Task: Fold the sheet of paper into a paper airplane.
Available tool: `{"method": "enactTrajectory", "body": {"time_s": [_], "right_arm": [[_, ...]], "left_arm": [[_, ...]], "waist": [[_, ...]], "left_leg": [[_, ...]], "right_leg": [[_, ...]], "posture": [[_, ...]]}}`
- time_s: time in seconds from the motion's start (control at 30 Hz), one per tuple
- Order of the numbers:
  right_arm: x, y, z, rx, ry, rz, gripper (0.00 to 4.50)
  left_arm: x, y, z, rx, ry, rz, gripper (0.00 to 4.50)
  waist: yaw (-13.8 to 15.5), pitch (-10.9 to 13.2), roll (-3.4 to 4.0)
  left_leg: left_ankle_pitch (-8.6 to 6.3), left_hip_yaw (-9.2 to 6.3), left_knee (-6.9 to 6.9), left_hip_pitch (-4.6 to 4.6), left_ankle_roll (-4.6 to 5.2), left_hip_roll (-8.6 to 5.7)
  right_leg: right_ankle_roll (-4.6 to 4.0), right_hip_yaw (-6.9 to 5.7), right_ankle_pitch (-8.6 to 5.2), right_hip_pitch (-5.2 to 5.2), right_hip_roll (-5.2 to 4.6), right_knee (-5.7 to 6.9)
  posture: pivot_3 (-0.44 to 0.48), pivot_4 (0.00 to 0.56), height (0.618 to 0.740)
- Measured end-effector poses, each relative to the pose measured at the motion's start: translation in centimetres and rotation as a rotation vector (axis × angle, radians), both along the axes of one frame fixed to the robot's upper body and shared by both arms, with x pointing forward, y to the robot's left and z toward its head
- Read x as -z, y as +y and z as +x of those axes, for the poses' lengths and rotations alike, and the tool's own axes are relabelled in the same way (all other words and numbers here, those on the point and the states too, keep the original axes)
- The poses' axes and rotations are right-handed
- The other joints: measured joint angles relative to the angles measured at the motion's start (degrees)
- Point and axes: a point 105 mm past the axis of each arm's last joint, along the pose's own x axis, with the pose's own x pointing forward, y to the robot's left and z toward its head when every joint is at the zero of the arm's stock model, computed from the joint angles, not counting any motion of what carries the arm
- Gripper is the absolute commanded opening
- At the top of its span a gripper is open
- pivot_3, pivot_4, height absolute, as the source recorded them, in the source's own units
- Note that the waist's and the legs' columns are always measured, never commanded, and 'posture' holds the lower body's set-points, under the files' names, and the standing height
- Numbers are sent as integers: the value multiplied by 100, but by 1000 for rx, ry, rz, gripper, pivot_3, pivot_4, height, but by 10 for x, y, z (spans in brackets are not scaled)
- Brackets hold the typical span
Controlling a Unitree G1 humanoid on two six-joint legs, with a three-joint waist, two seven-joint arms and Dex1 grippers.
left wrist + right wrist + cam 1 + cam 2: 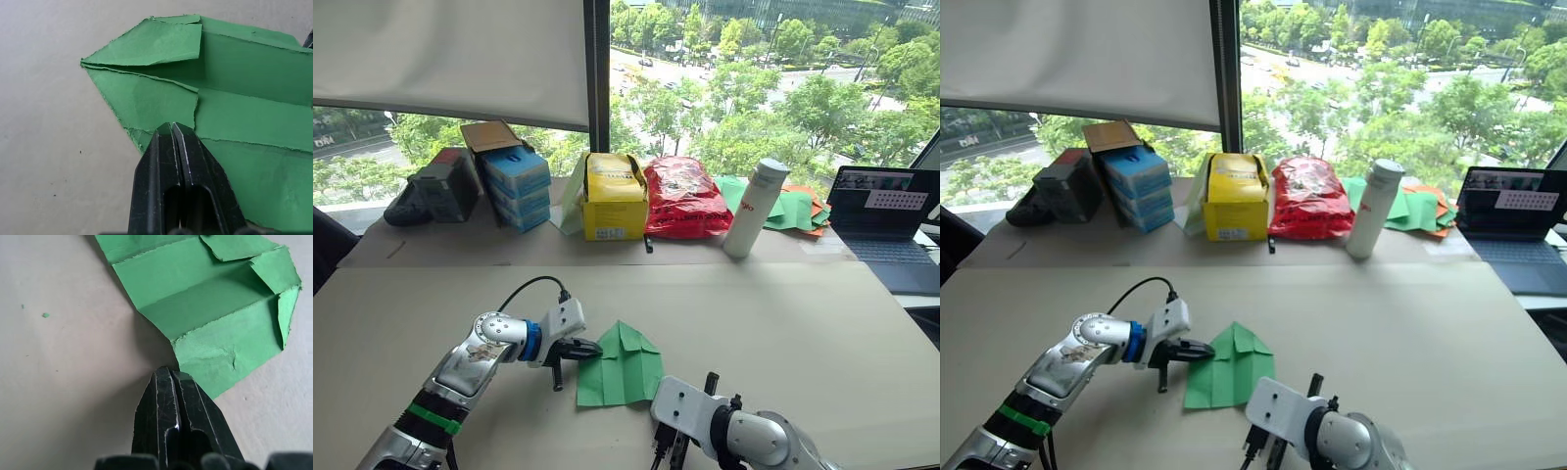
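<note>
1. The left gripper has two slim black fingers with glossy, lightly scratched faces.
2. Behind it sits a white angular wrist block, then a blue ring, then a silver rounded joint.
3. A black cable loops up from the top of that wrist block.
4. Farther back, the forearm has a grey panel, black ribbing and a green band.
5. The right gripper has matching black fingers on a white housing with dark screw holes and a silver joint.
</note>
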Motion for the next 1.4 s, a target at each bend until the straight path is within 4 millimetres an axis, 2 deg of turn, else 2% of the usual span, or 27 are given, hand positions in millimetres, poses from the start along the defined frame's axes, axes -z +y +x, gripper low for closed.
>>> {"method": "enactTrajectory", "body": {"time_s": [0.3, 0.5, 0.7, 0.9, 1.17, 1.4], "right_arm": [[-1, -16, 14, 385, 7, 218, 0], [1, -14, 21, 498, 19, 348, 0], [2, -3, 35, 483, 35, 535, 0], [1, 10, 55, 372, 22, 620, 0], [-15, 32, 63, 161, -2, 639, 0], [-18, 38, 68, 76, -1, 604, 0]], "left_arm": [[-2, -3, 6, 15, -11, 15, 66], [-2, -2, 7, 25, -12, 17, 66], [-3, -3, 8, 30, -16, 23, 66], [-3, -5, 10, 30, -18, 18, 66], [-3, -16, 15, 49, -40, 9, 66], [-1, -29, 19, 75, -62, -10, 66]], "waist": [[-24, -1, -1], [-96, 0, 0], [-130, 0, 0], [-160, 4, 5], [-148, 5, 6], [-97, 5, 6]], "left_leg": [[1, 1, 0, -5, -1, 0], [3, 0, -1, -3, -6, 3], [2, 0, -5, 1, -5, 5], [2, 1, -6, -4, -4, 3], [1, 2, -4, -8, -2, 0], [-1, 3, -2, -8, 3, -3]], "right_leg": [[2, 3, 0, -6, 4, 1], [2, 6, -2, -7, 10, 3], [1, 15, -2, -11, 14, 6], [0, 17, -1, -16, 13, 8], [0, 17, -1, -16, 14, 8], [1, 15, -1, -13, 11, 8]], "posture": [[0, 150, 740], [0, 150, 740], [0, 150, 740], [0, 150, 740], [0, 150, 740], [0, 150, 740]]}}
